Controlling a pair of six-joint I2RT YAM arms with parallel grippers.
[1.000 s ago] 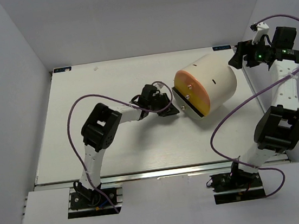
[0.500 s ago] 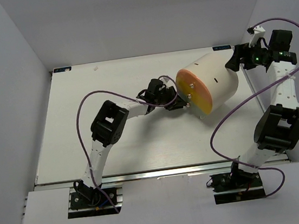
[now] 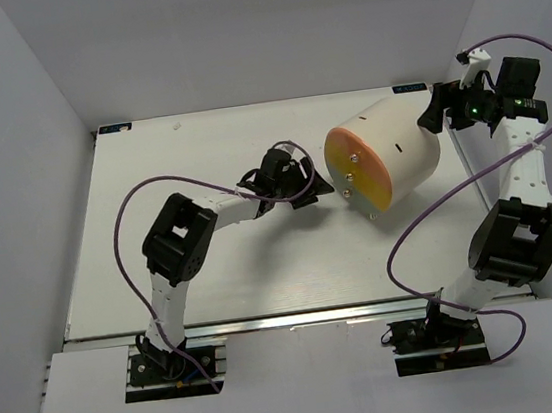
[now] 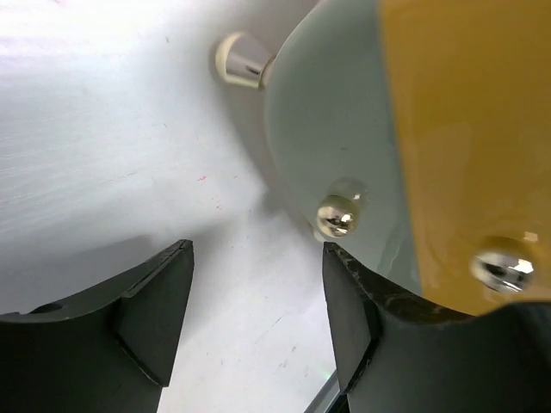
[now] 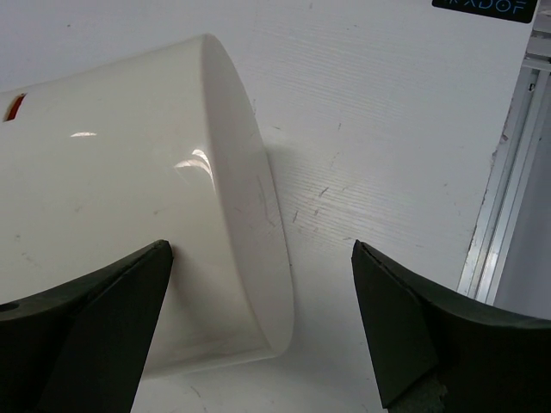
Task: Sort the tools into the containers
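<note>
The white worktop (image 3: pixel 213 265) fills the floor of a white-walled booth, with a metal rail (image 5: pixel 504 215) along its right edge. On its far right part the cream-white drum (image 3: pixel 401 141) lies on its side, its round orange-and-yellow face (image 3: pixel 360 171) turned left and slightly toward the near edge.

The left arm (image 3: pixel 175 244) reaches from its base at the near edge up and to the right, a purple cable (image 3: pixel 130 209) looping over it. The right arm (image 3: pixel 519 217) rises along the right side of the worktop and bends left at the far end, carrying its own purple cable (image 3: pixel 427 208).

The left pincer (image 3: pixel 320 189) sits just left of the drum's face, low to the worktop. Its jaws stand moderately apart with nothing between them; only bare worktop shows in the gap. Whether the right finger (image 4: pixel 362 318) touches the face cannot be told.

The right pincer (image 3: pixel 432 110) is at the drum's far right end, jaws spread wide and holding nothing. In the right wrist view, the drum's rounded back edge lies below the gap, and contact cannot be judged.

Three small shiny knobs (image 4: pixel 336 215) stand out from the face, one on its pale grey part, one on the yellow part and one on the orange part. A short cream peg (image 4: pixel 241 64) juts from the drum's edge beyond them. A tiny orange slot (image 5: pixel 13 105) marks the drum's side wall.
</note>
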